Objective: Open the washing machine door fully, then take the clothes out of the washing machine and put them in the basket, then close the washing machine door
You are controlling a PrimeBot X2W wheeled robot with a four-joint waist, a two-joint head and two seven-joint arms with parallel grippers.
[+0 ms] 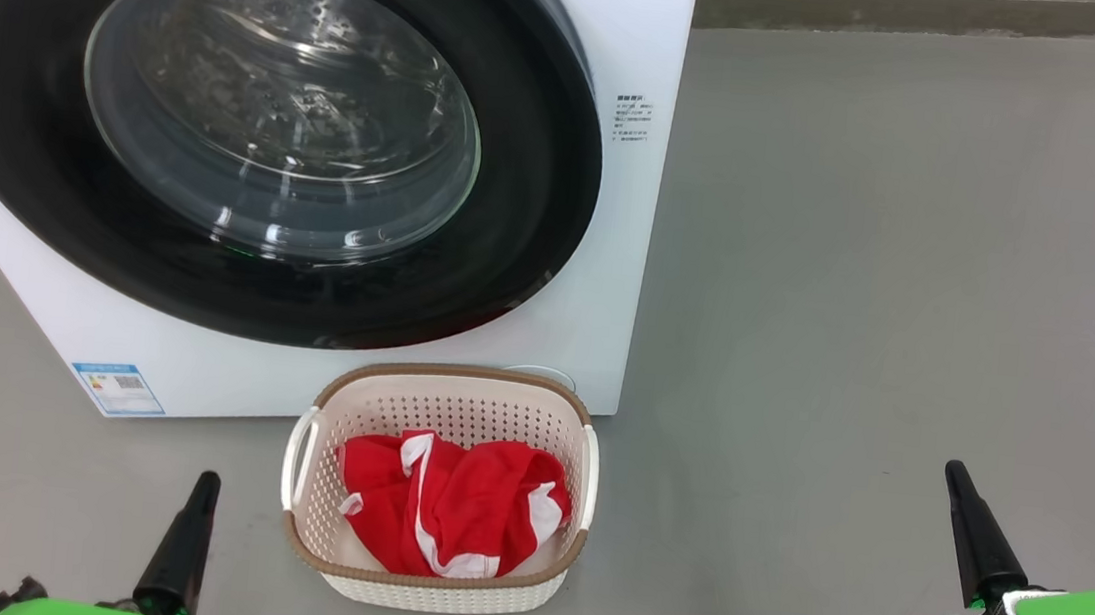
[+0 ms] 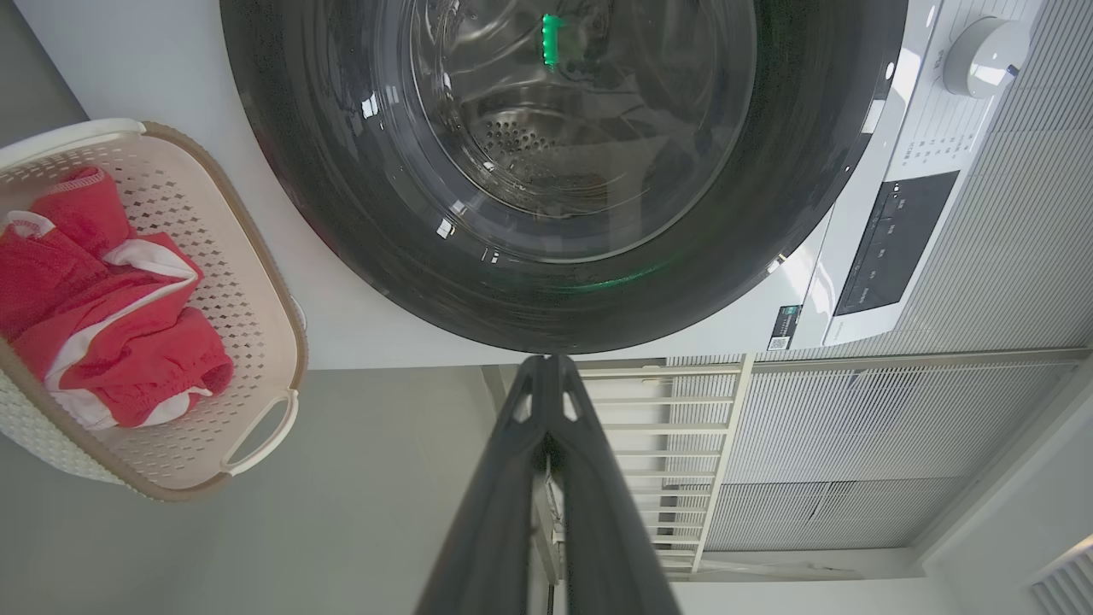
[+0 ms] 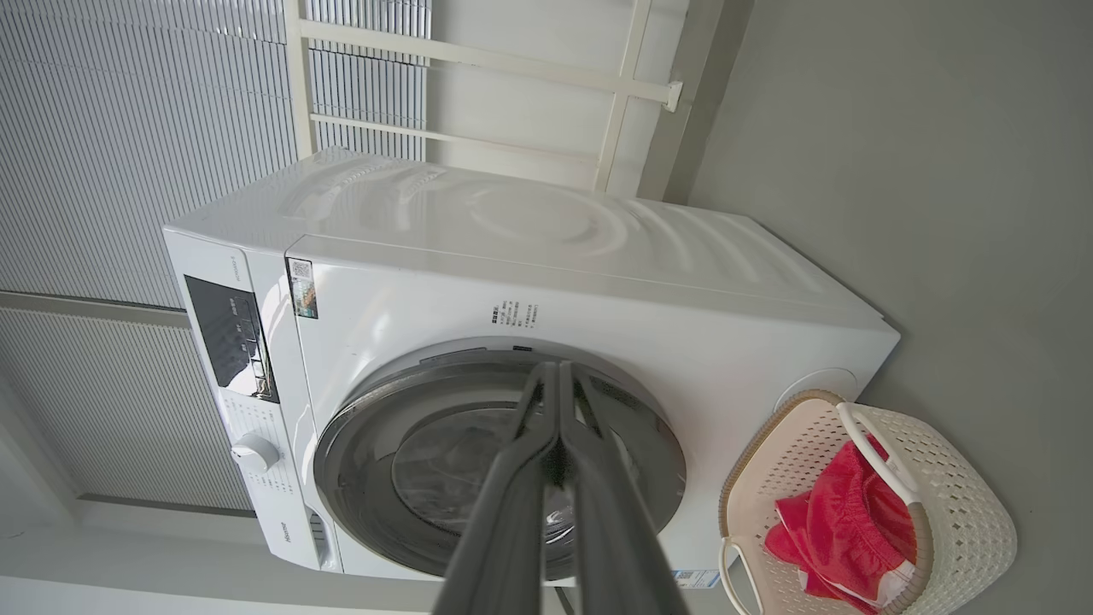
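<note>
Grey floor (image 1: 862,278), with the basket (image 1: 460,377) set just before the washing machine (image 1: 610,283) for short transfers, the clothes (image 1: 468,511) inside it, the washing machine door (image 1: 538,196) shut; left end effector (image 1: 207,482) and right end effector (image 1: 953,473), both pressed together and empty, flank the basket at a distance.

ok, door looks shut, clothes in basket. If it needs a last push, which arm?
Left, probably: the left end effector points straight at the washing machine door from close by, while the right end effector sits out past the side of the washing machine.
</note>
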